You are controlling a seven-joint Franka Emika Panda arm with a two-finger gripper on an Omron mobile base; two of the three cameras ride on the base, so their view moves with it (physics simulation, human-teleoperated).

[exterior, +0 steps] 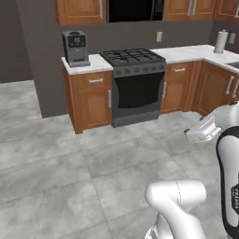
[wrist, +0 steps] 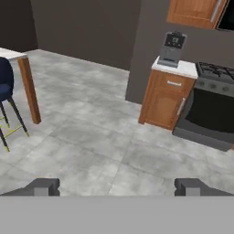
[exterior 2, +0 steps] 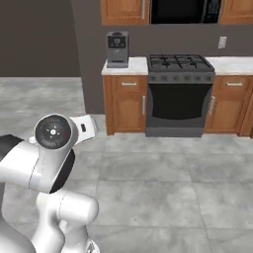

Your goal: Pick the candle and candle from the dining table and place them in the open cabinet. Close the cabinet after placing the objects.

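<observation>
Standing on open grey floor tiles, well apart from any work surface, I log this moment as transit: no candle is in the claw, none is in sight, and I cannot say where either candle sits.

Item, gripper [wrist: 117, 187]: the two dark fingertips [wrist: 43, 186] stand spread as wide as they go, with bare floor between them. Nothing held.

Item, arm: folded close over the base, elbow raised, forearm reaching forward at mid height. The hand looks out level across the room, not down at a surface.

Item, ahead: stove [exterior: 135, 84] with black oven door, set between reddish-brown base cabinets. A coffee machine [exterior: 75, 47] stands on the white counter [exterior: 95, 63] to the left of the stove. Wall cabinets [exterior: 79, 10] above show closed doors with silver bar handles; I see no open one from here.

Item, hand view's left edge: a white tabletop corner [wrist: 11, 53] on a wooden leg, with a dark blue stool [wrist: 5, 87] beside it. I cannot tell whether this is the dining table.

Next move, as I judge it: drive the base until the dining table and candles come into view, then lower the open claw over the first candle.
</observation>
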